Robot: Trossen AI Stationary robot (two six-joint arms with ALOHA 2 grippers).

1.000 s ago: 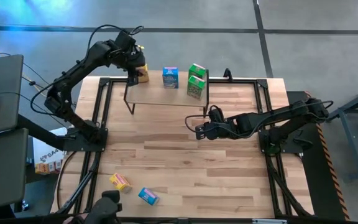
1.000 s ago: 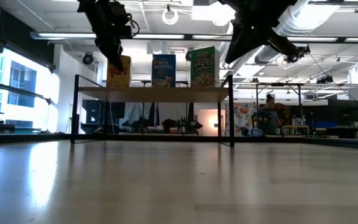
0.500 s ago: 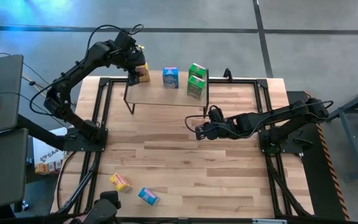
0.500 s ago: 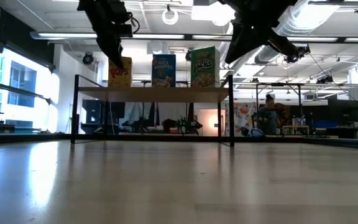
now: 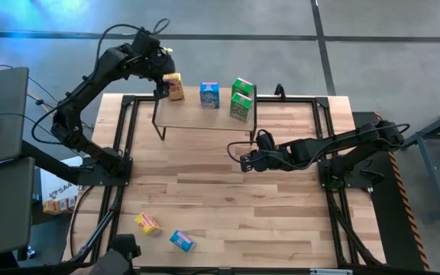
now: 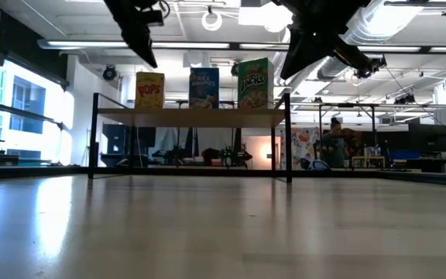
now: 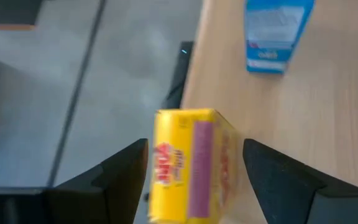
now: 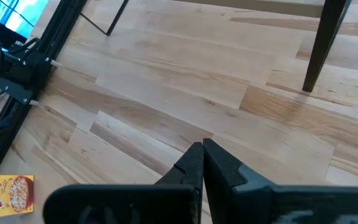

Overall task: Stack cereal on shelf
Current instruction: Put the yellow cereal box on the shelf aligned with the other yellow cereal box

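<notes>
**Yellow box stands free on the shelf, left gripper open above it**

A small yellow cardboard cereal box with red lettering [image 5: 176, 86] stands upright at the left end of the low shelf [image 5: 205, 118], a light wood top on thin black metal legs. In the low view this box [image 6: 149, 90] stands clear of the dark fingers above it. Beside it toward the middle stands a small blue cardboard cereal box [image 5: 209, 95], and at the right end two small green cardboard cereal boxes [image 5: 241, 100] stand close together, one behind the other.

The left gripper [image 5: 161, 76] hangs just above and to the left of the yellow box, its jaws spread apart with nothing between them; the left wrist view shows the box [image 7: 191, 165] in the gap, touching neither finger.

On the larger wood tabletop [image 5: 228, 198], well apart from the shelf near the front edge, a second yellow cereal box [image 5: 148, 223] and a second blue cereal box [image 5: 182, 241] lie flat, near each other.

The right gripper [image 5: 244, 162] waits over the middle of the tabletop, in front of the shelf's right end, its fingers pressed together and empty.
</notes>
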